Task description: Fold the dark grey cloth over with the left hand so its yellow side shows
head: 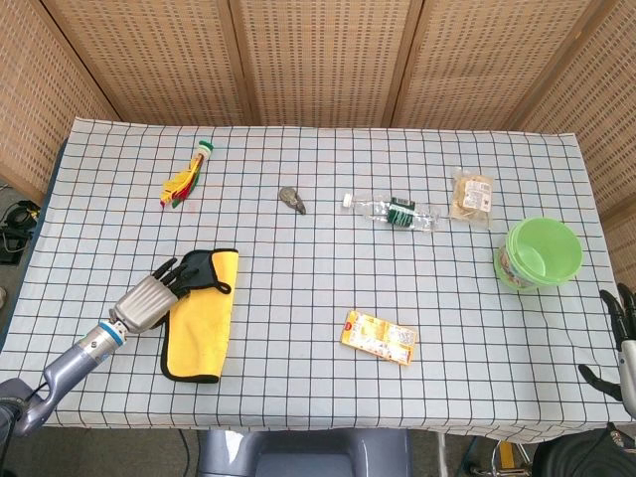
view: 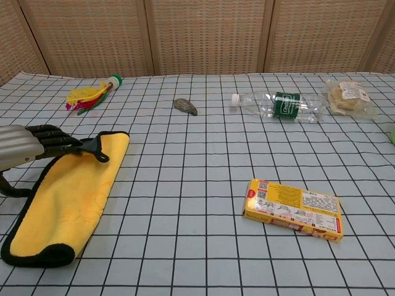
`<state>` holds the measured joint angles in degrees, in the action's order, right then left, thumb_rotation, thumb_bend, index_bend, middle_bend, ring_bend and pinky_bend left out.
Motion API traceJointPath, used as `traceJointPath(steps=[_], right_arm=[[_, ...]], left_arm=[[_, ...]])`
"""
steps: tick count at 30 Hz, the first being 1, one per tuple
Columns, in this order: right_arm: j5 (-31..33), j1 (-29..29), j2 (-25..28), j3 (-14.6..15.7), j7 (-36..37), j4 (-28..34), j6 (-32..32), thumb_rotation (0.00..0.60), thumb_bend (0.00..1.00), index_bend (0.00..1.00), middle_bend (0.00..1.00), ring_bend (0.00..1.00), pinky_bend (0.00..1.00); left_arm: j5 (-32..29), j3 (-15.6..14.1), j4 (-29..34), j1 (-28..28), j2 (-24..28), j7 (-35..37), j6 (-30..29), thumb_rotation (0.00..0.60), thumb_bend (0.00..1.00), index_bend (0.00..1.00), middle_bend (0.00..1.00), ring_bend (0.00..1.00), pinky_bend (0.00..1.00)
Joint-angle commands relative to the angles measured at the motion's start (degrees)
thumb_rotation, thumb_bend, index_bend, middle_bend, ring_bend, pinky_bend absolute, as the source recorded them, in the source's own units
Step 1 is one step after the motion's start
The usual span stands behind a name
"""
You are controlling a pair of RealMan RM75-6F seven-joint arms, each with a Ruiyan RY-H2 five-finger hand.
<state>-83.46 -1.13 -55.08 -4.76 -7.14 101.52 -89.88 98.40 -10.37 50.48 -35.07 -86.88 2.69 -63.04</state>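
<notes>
The cloth [head: 202, 318] lies flat at the front left of the table with its yellow side up and a dark border around it; in the chest view the cloth [view: 68, 191] shows the same way. A small dark grey flap [head: 202, 268] remains at its far corner. My left hand [head: 147, 296] lies at that corner, fingers [view: 58, 138] stretched out over the flap's edge. They do not pinch it. My right hand [head: 618, 340] hangs off the table's front right edge, fingers apart and holding nothing.
A feather toy [head: 185, 179] lies at the back left, a small grey lump [head: 292, 200] and a plastic bottle [head: 393, 212] mid-table. A snack bag [head: 472, 195] and green bowl [head: 540, 253] are at the right. A yellow box [view: 293, 208] lies front centre.
</notes>
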Motion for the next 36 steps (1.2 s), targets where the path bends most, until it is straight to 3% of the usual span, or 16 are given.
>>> traceJointPath(steps=[1,8,10,20,29,36], right_arm=[[-0.2,0.0,0.1,0.1,0.1,0.1,0.0,0.600,0.00,0.00,0.00,0.00,0.00],[-0.8,-0.1,0.4,0.3,0.5,0.3,-0.1,0.600,0.00,0.00,0.00,0.00,0.00],[-1.1,-0.2,0.5,0.4,0.8,0.5,-0.3,0.600,0.00,0.00,0.00,0.00,0.00],[-0.7,-0.4,1.0,0.3,2.1,0.2,-0.5,0.600,0.00,0.00,0.00,0.00,0.00],[-0.5,-0.4,1.1,0.2,2.4,0.2,-0.3,0.600,0.00,0.00,0.00,0.00,0.00],[-0.6,-0.5,1.1,0.2,2.6,0.1,-0.5,0.600,0.00,0.00,0.00,0.00,0.00]], left_arm=[[0.6,-0.2,1.3,0.4,2.1,1.9,-2.0,0.600,0.26,0.00,0.00,0.00,0.00],[1.0,0.5,5.7,1.4,7.7,5.5,-7.2,0.600,0.26,0.00,0.00,0.00,0.00],[-0.3,2.2,8.3,1.1,8.7,7.3,-7.9,0.600,0.26,0.00,0.00,0.00,0.00],[-5.9,6.0,11.0,-0.8,5.1,9.4,-0.6,0.600,0.27,0.00,0.00,0.00,0.00],[-2.0,3.8,12.2,-0.6,3.1,9.5,-2.0,0.600,0.27,0.01,0.00,0.00,0.00],[2.8,0.2,17.2,1.1,4.9,9.6,-6.0,0.600,0.27,0.11,0.00,0.00,0.00]])
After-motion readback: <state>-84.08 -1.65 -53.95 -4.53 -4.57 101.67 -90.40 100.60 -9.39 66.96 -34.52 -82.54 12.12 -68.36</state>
